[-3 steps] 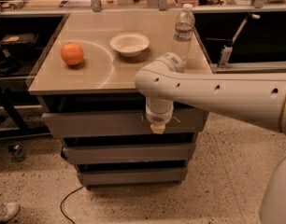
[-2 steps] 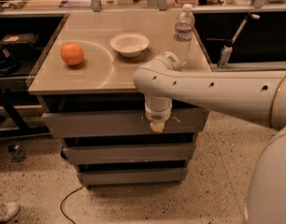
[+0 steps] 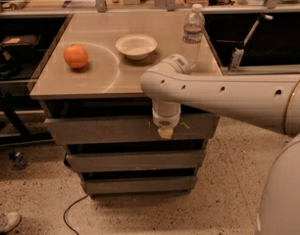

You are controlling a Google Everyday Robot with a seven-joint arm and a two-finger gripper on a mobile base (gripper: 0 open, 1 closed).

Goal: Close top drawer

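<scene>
top drawer [image 3: 91, 129]: grey front just under the tabletop [image 3: 91, 81]
gripper [image 3: 165, 132]: at that front, right of centre
on top: orange [image 3: 75, 56], white bowl [image 3: 136, 46], water bottle [image 3: 193, 32]

Cream hand [image 3: 165, 132] at grey top drawer [image 3: 106, 129]

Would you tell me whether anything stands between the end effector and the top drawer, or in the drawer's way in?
Nothing visible does. The end effector hangs directly in front of the top drawer, right of centre, with nothing between them. No object pokes from the dark gap above it; the inside is hidden.
</scene>
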